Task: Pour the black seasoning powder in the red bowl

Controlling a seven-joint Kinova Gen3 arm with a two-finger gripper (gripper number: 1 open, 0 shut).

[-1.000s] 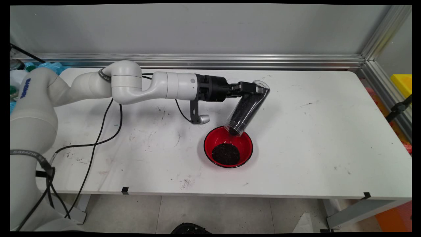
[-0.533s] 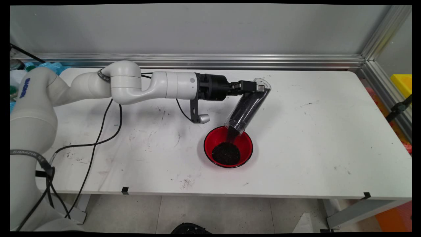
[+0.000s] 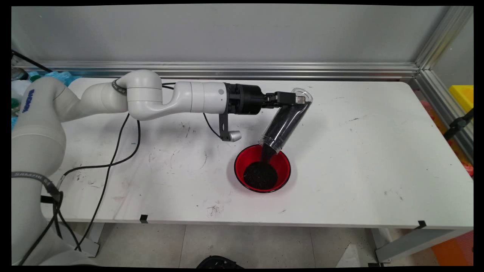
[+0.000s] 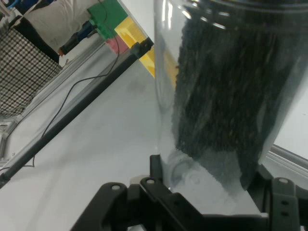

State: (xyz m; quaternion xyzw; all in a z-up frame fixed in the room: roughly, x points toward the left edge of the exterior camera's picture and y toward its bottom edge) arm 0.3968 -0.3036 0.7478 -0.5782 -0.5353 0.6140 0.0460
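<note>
We are watching the black two-finger gripper [image 3: 293, 99] clamping a clear plastic cylindrical tube [image 3: 285, 122] near its closed base, fingers [image 4: 159, 175] pressed against the wall on either side. The tube is hanging tilted, mouth down, above the far rim of a red round bowl [image 3: 262, 167] that is sitting on the white table [image 3: 378, 151] a little right of centre, nearer the front edge than the back. Dark granular material [image 3: 269, 153] is falling from the mouth onto a dark heap [image 3: 260, 176] in the bowl's bottom. We are judging the tube as stiff but thin-walled and smooth, so likely slippery under the pads; the base end is giving the firmest purchase, since the closed bottom braces the wall there. It is probably getting lighter as it empties, its weight sitting toward the mouth. The bowl is looking light and free to slide if nudged; its rim would be the place to take it.
</note>
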